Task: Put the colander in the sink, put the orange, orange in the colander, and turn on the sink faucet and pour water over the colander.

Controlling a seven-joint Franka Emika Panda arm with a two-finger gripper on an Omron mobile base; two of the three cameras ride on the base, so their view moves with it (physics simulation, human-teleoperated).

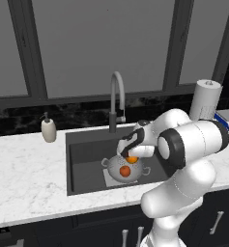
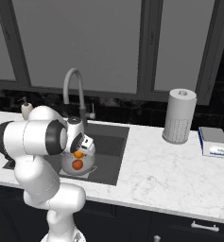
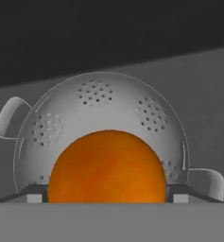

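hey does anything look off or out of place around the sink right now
Nothing stands out. The colander sits upright on the sink floor with the darker orange inside. The pincer has the brighter orange between its fingers just above the bowl. No water shows at the faucet.
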